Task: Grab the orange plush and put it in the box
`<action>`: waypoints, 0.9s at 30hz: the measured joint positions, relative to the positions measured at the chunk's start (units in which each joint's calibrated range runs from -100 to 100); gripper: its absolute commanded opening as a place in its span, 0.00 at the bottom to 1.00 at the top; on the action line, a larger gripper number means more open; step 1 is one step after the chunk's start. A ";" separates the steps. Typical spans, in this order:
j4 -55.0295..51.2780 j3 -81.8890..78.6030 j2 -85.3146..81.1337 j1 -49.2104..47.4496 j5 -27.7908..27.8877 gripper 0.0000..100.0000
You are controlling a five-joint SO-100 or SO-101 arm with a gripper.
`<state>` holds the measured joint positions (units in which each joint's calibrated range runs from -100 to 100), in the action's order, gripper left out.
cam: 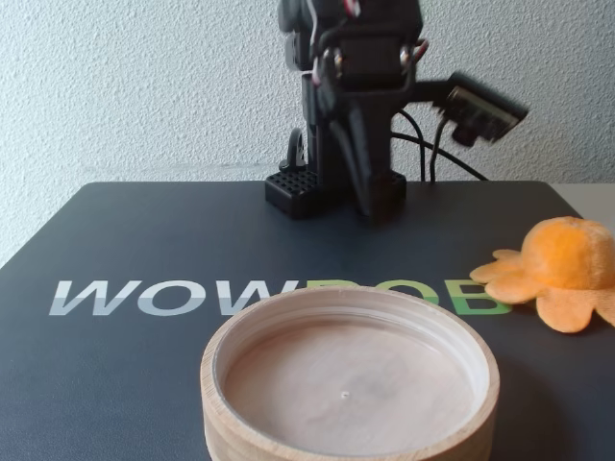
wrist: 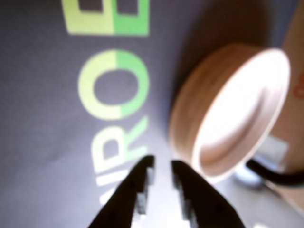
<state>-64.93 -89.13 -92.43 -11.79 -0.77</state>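
The orange plush (cam: 560, 268) lies on the dark mat at the right in the fixed view, to the right of the box and a little behind it; it is out of the wrist view. The box (cam: 351, 384), round light wood with a pale bottom, stands empty at the front centre; the wrist view shows it (wrist: 190, 114) at the right. My gripper (wrist: 162, 166) hangs at the back of the mat (cam: 382, 204), far from both. Its jaws stand a narrow gap apart with nothing between them.
The dark mat (cam: 144, 240) bears the large lettering "WOWROBO" (cam: 144, 298). The arm's black base (cam: 298, 192) stands at the mat's back edge with cables (cam: 432, 154) behind it. A white textured wall rises behind. A black cable (wrist: 270, 173) lies beyond the box in the wrist view.
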 measured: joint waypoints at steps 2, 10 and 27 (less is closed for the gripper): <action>1.72 5.57 10.04 -3.76 -2.06 0.04; -1.72 44.90 64.31 -24.69 -15.44 0.05; 17.02 36.91 74.78 -36.04 -26.97 0.41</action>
<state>-47.92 -52.22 -17.65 -47.83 -27.74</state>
